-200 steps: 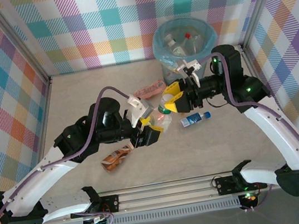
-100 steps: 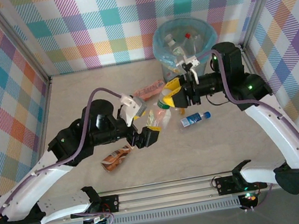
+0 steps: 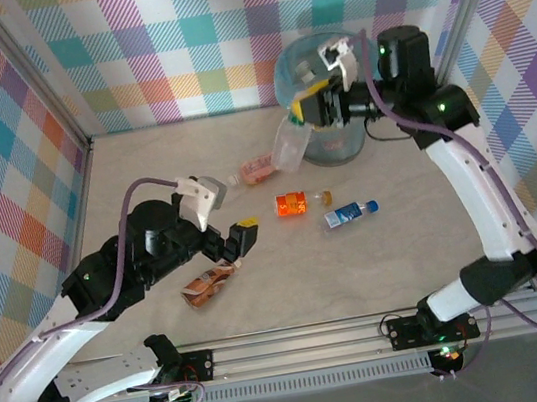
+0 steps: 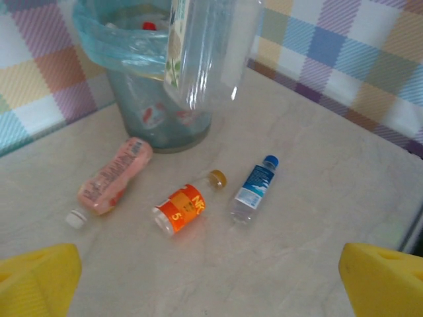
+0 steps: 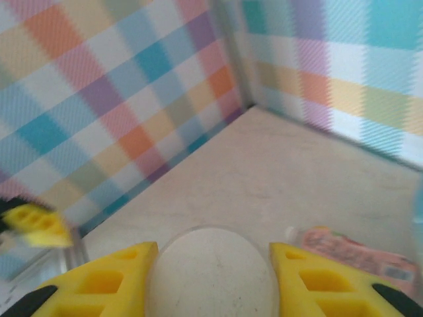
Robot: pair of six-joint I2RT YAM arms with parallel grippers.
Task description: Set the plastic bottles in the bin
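Note:
My right gripper is shut on a clear plastic bottle and holds it in the air at the left rim of the bin, which has a blue bag liner and bottles inside. In the right wrist view the bottle's round cap sits between the yellow fingers. My left gripper stands open and empty over the table's middle. On the table lie a pink bottle, an orange-labelled bottle, a blue-labelled bottle and a brown-labelled bottle.
The left wrist view looks toward the bin, with the held clear bottle in front of it and the pink, orange and blue bottles below. Checked walls close in the table on three sides.
The left gripper opened, let go and drew back to the left. The right arm lifted the clear bottle up and back to the bin's rim. The orange bottle now lies uncovered.

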